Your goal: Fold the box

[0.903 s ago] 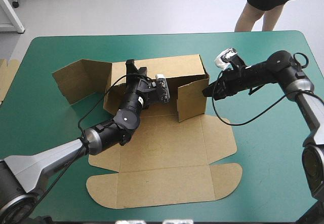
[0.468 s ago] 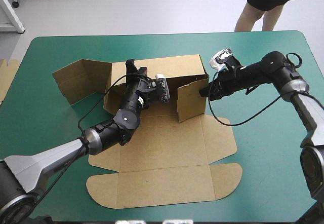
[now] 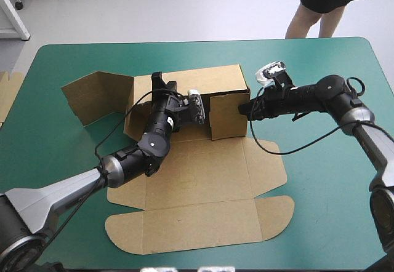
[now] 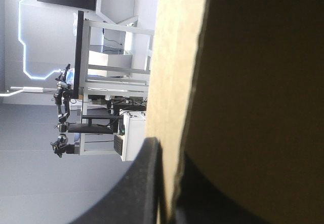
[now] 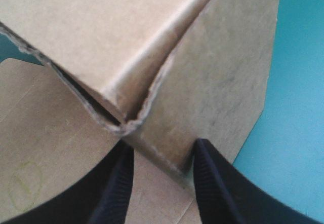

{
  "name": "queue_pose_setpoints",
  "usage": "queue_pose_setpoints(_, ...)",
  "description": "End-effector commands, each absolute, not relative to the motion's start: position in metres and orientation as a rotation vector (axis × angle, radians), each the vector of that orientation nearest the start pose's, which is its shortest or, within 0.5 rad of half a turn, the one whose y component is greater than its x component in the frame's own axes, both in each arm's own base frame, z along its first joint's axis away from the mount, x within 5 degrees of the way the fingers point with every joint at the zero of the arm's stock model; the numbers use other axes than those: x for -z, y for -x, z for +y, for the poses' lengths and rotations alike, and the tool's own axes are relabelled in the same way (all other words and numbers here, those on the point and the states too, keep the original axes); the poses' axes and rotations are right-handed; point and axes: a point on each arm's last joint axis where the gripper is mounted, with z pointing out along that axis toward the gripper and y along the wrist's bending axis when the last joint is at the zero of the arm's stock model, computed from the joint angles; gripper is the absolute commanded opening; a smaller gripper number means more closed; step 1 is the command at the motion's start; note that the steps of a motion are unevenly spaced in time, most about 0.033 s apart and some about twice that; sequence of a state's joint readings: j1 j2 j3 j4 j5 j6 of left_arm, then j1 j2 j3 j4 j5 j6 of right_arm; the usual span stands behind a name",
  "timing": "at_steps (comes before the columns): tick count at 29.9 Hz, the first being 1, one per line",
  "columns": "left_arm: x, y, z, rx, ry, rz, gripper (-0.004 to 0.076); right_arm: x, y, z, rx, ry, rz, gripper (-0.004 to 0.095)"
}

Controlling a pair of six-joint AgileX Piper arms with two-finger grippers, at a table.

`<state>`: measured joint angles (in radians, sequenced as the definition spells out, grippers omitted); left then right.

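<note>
Newbie: how's that brown box (image 3: 203, 180) likely handling? It's sitting mid-table (image 3: 320, 192), base and lid panels lying flat, back wall (image 3: 209, 78) standing up.

Regular: probably light and stiff, bending only along its creases, so edges near a fold are looking like the best grab spots. Left claw (image 3: 161, 82) is pinching the back wall's top edge, board clamped between its fingers (image 4: 147, 183). Right claw (image 3: 247, 109) is sitting parted around the corner of the side flap (image 3: 228, 115), gripping nothing, seemingly just nudging.

Newbie: anything getting in the way?

Regular: left wing (image 3: 95, 96) is splaying outward, untucked. Spare board (image 3: 7, 93) is lying by the table's left edge, well apart.
</note>
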<state>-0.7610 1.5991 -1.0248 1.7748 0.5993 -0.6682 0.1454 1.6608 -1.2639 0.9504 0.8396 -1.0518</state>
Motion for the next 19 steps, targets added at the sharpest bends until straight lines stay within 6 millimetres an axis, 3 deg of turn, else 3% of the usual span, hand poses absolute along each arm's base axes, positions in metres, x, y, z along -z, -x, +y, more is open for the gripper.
queue_pose_setpoints(1,-0.295,-0.287,-0.201,-0.802,-1.243,1.439,-0.0010,-0.317,-0.332,0.112,-0.661,0.715,2.072,0.0351)
queue_pose_setpoints(9,-0.295,-0.287,-0.201,-0.802,-1.243,1.439,-0.0010,-0.318,-0.327,0.139,-0.554,0.650,2.074,0.0351)
queue_pose_setpoints(19,-0.294,-0.286,-0.203,-0.783,-1.256,1.433,-0.0010,-0.316,-0.328,0.139,-0.502,0.659,2.084,0.0365)
